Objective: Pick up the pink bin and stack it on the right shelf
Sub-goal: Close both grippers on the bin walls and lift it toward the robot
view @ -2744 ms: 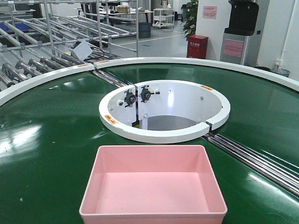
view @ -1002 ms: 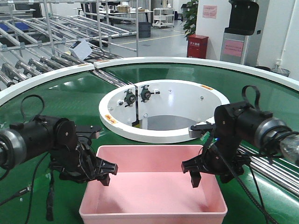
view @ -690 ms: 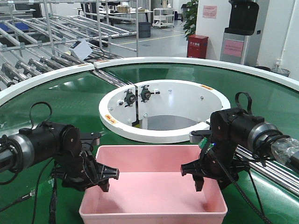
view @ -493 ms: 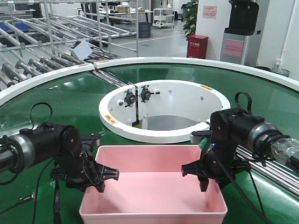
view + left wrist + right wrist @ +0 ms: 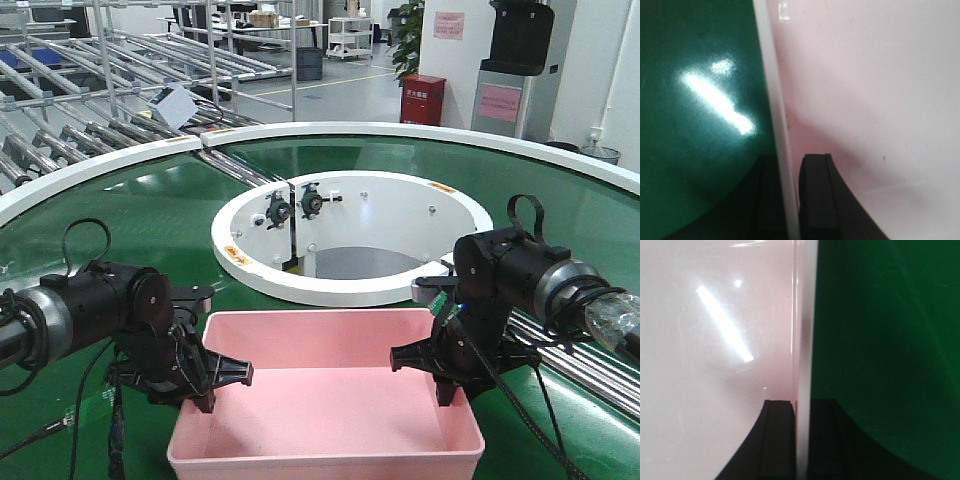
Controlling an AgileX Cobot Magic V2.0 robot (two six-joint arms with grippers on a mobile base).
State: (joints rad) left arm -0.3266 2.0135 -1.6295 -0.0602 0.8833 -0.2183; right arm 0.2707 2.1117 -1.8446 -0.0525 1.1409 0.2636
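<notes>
The pink bin (image 5: 325,395) sits on the green belt at the near edge, in front of the white ring. My left gripper (image 5: 213,384) straddles its left wall, one finger inside and one outside. In the left wrist view the left gripper (image 5: 788,200) is shut on the pale rim (image 5: 775,100). My right gripper (image 5: 441,378) straddles the right wall the same way. The right wrist view shows the right gripper (image 5: 801,440) with both dark fingers (image 5: 780,440) pressed against the wall (image 5: 802,340). The right shelf is out of view.
A white ring (image 5: 350,285) with an open well lies just behind the bin. Steel rollers (image 5: 560,345) run along the belt at the right. Grey roller racks (image 5: 90,100) stand at the back left, a red box (image 5: 422,100) at the back.
Both arms came in over the bin, then each gripper dropped over a side wall and closed on it. The bin has shifted very slightly.
</notes>
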